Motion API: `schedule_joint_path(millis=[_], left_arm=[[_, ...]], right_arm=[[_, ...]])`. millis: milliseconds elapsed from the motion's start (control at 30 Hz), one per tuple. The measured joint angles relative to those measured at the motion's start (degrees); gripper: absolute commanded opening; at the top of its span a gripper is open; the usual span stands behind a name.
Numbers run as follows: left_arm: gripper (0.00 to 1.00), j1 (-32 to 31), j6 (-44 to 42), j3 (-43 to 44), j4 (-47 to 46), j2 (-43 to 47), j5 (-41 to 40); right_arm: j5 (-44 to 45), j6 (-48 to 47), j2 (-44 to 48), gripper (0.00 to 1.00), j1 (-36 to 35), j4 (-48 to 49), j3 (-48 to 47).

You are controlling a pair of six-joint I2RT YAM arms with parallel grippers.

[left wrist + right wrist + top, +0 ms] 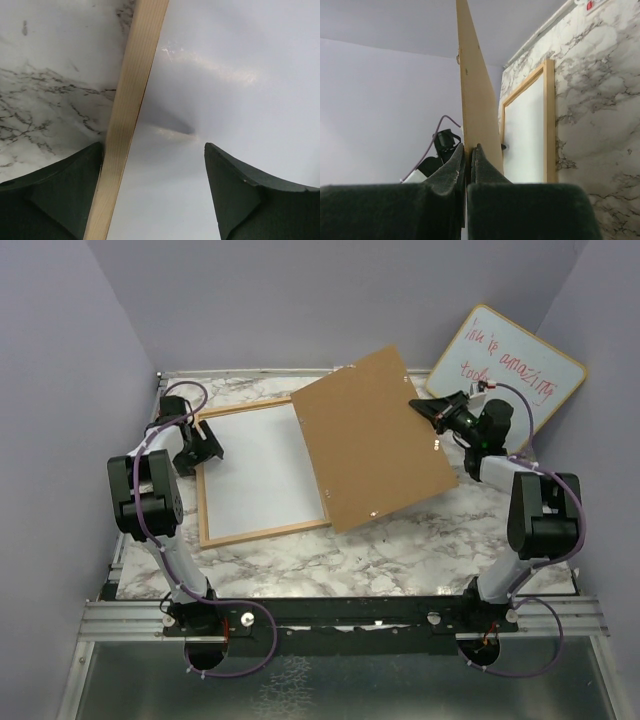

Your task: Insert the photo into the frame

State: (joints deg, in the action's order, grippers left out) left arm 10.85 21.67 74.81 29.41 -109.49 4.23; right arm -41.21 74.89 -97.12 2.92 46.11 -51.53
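Right jaws clenched on backing board [375,440] edge; board tilted, overlapping frame [262,533] along right rail. Left jaws released, straddling frame's left rail; left arm nearer.

The right pincer [428,410] grips the edge of the brown backing board [375,435], which slants away to its left and overlaps the light wooden frame [262,534]. The left pincer [207,446] sits at that frame's left rail on the marbled worktop [400,550]. A whiteboard [510,370] with red writing leans behind the right pincer.
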Motion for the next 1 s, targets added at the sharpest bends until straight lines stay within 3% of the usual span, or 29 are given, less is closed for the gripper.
schedule_joint_path(millis=[467, 533, 867, 1000], left_arm=[[0.76, -3.5, 3.0, -1.7, -5.6, 0.0, 13.8], [0.72, -3.6, 3.4, -2.5, -6.5, 0.3, 14.6], [0.70, -3.9, 7.0, -6.9, -5.1, 9.9, 5.3], [0.64, -3.9, 8.1, -6.8, -5.4, 12.9, 2.9]], right_arm=[[4.0, 2.3, -11.1, 0.01, -10.5, 7.2, -2.1], [5.4, 2.6, -12.8, 0.01, -11.7, 7.5, -3.0], [12.2, 2.7, -17.0, 0.01, -15.6, 7.2, -8.1], [14.5, 3.3, -18.8, 0.01, -17.6, 6.9, -9.4]])
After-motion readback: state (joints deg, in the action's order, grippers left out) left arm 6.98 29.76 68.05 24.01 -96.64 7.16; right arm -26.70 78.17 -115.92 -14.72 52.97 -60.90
